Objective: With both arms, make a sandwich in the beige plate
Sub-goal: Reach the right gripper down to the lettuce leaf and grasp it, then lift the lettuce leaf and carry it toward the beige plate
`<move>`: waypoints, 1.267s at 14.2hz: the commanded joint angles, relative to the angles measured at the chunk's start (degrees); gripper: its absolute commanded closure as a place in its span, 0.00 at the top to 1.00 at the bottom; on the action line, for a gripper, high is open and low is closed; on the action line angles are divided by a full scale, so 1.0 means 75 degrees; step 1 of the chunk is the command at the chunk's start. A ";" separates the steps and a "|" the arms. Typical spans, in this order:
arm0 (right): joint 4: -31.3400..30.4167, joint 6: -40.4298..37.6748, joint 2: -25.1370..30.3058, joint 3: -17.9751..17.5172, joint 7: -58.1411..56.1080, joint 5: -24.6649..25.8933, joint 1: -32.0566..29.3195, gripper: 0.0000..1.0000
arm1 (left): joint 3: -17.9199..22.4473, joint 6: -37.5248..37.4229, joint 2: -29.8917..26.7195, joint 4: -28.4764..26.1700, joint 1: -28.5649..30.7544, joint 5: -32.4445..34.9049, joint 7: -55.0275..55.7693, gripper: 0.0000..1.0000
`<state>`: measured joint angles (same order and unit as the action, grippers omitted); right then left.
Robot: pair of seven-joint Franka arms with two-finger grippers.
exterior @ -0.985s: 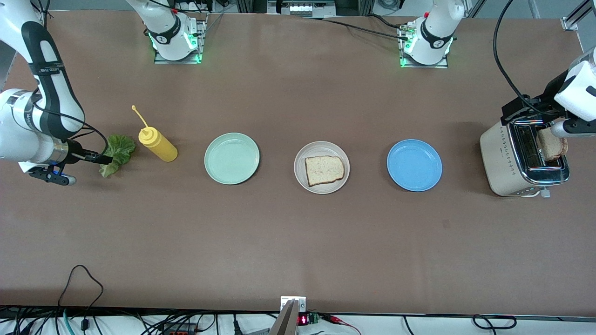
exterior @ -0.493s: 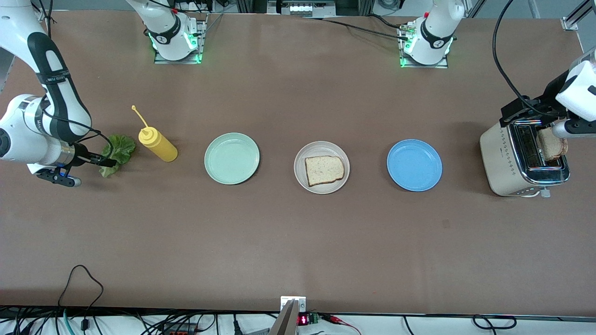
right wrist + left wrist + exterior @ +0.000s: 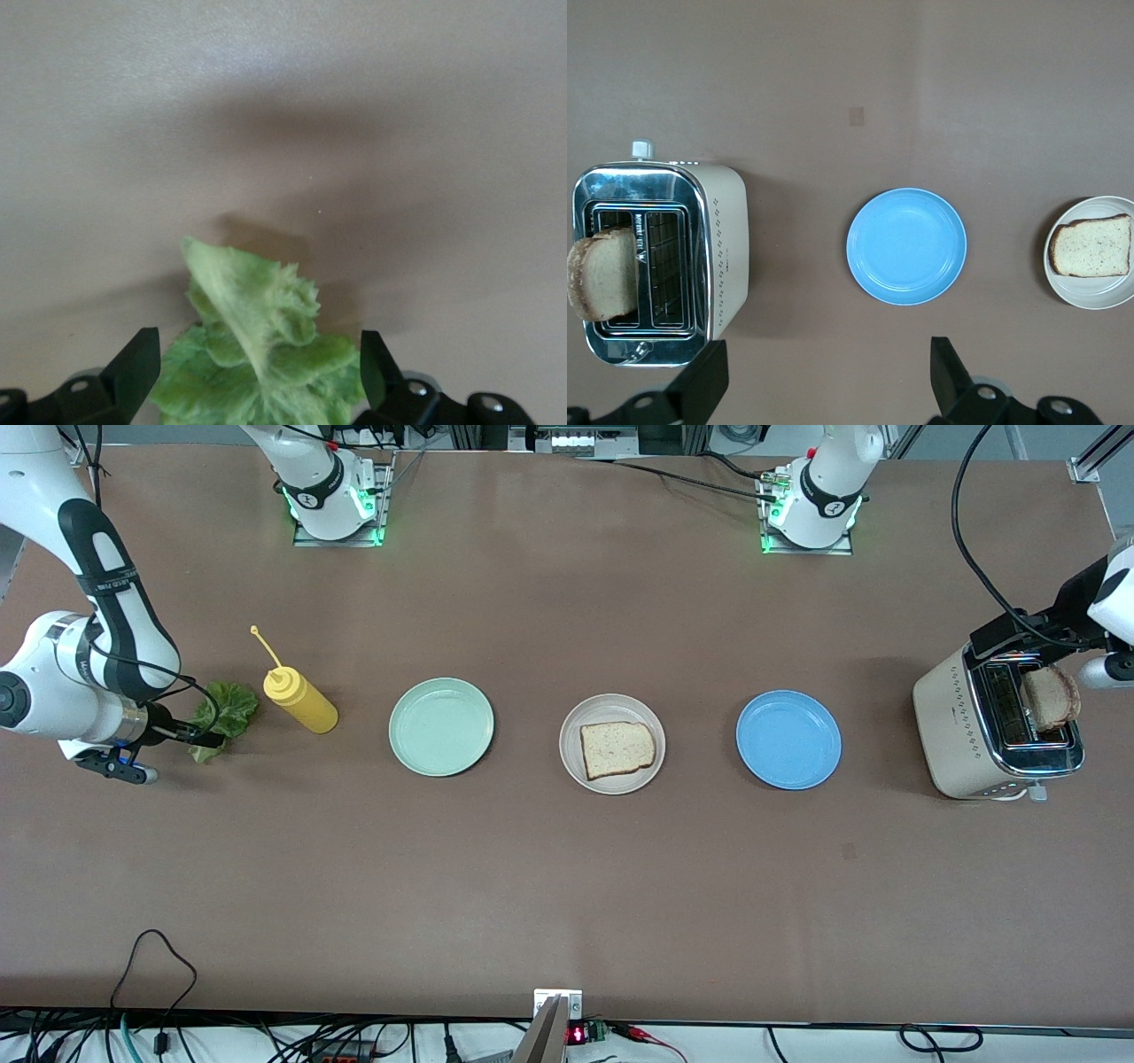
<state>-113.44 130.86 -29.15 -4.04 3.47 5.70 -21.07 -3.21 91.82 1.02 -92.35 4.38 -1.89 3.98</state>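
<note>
On the table (image 3: 567,886), the toaster (image 3: 966,731) at the left arm's end holds a bread slice (image 3: 1050,698). The left gripper (image 3: 824,381), wide open and empty, is seen beside it; a tilted slice could be knocked. A second slice (image 3: 617,748) lies on the beige plate (image 3: 611,707). The lettuce (image 3: 257,354) sits between the open, empty right gripper (image 3: 257,376); a limp leaf may be pinched poorly and dropped.

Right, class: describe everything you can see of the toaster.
The toaster is a cream, boxy two-slot model with a shiny chrome top, dotted side panels and a small white knob. It stands upright at the left arm's end of the table, beside the blue plate. One bread slice sticks up from a slot; the other slot looks empty.
</note>
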 commanded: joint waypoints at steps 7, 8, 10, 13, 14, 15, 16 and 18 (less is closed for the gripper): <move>-0.0039 0.0141 -0.0062 -0.0070 -0.0311 0.0200 -0.0132 0.05 | -0.0170 0.0062 -0.0207 -0.0191 0.0072 -0.0018 -0.0507 1.00; -0.0039 0.0141 -0.0027 -0.0070 -0.0311 0.0189 -0.0132 0.00 | -0.0170 0.0120 -0.0311 -0.0296 0.0084 -0.0018 -0.0496 1.00; -0.0027 0.0095 -0.0004 -0.0070 -0.0322 0.0200 -0.0132 0.00 | -0.0170 0.0715 -0.0790 -0.1065 0.0084 -0.0018 -0.0449 1.00; 0.0008 -0.0022 0.0148 -0.0059 -0.0813 0.0189 -0.0179 0.00 | -0.0158 0.0800 -0.0934 -0.1305 0.0084 -0.0018 -0.0449 1.00; 0.0054 -0.0081 0.0172 -0.0047 -0.1023 0.0189 -0.0272 0.00 | -0.0158 0.0800 -0.0910 -0.1270 0.0084 -0.0018 -0.0449 1.00; 0.0101 -0.0151 0.0207 -0.0047 -0.1165 0.0189 -0.0319 0.00 | -0.0158 0.0812 -0.0863 -0.1177 0.0072 -0.0018 -0.0449 1.00; 0.0148 -0.0268 0.0277 -0.0047 -0.1224 0.0189 -0.0354 0.00 | -0.0158 0.0824 -0.0770 -0.1094 0.0049 -0.0006 -0.0449 1.00; 0.0277 -0.0747 0.0511 -0.0047 -0.1330 0.0131 -0.0378 0.00 | -0.0182 0.0894 -0.0688 -0.1001 0.0025 -0.0018 -0.0356 1.00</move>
<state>-112.05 129.16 -27.80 -3.89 -5.27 6.20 -23.11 -4.02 97.55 -4.19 -100.10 4.36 -1.89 1.26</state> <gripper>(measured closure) 0.943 0.000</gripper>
